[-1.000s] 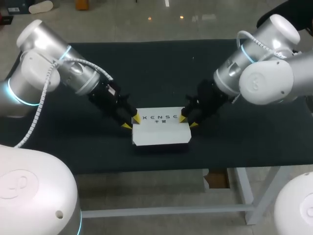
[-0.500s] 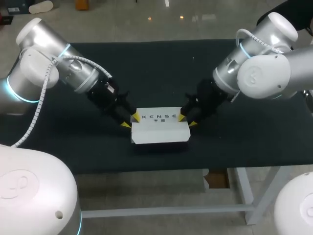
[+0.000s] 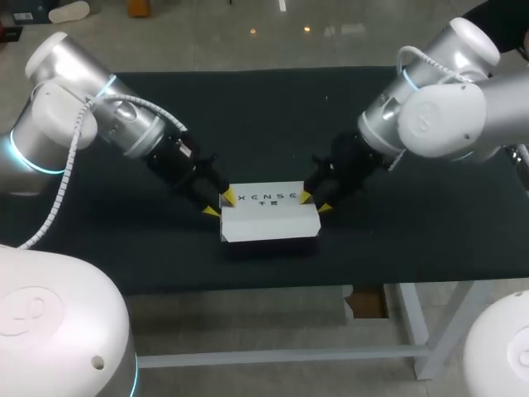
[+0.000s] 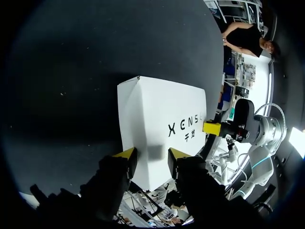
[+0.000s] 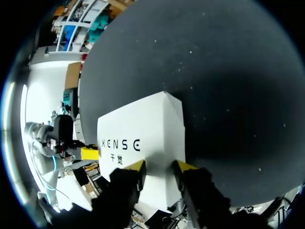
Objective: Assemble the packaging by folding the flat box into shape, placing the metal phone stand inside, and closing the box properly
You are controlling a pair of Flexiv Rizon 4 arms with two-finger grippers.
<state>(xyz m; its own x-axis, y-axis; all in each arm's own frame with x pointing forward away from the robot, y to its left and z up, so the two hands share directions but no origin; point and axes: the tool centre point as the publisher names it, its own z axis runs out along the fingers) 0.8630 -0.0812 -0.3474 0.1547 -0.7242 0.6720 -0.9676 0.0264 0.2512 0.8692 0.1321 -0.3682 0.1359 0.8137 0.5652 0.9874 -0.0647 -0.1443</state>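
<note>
Fingers (image 4: 126, 154) of the left gripper (image 4: 151, 157) stand spread, their yellow tips set against the short end of the white box (image 4: 162, 119), with white card showing in the gap between them. I see them pinching that end. The right gripper (image 5: 160, 167) mirrors this at the opposite short end, its fingers (image 5: 137, 166) likewise parted and gripping the box's edge.

From above, the box (image 3: 271, 217) lies near the middle of the dark table (image 3: 248, 107), towards its front edge. It is folded up and looks closed, printed face upward. Its long axis runs side to side, straight from one gripper to the other. Each arm comes down at a slant from its own side, so neither is nearer: each has its own end directly ahead of its tips.

The metal phone stand is nowhere to be seen on the table. Whether it is inside I cannot tell.

To my eye, whatever comes next, a squeeze inward or tucking an end, turns on both arms acting along that long axis, evenly, or the box will slide sideways.
</note>
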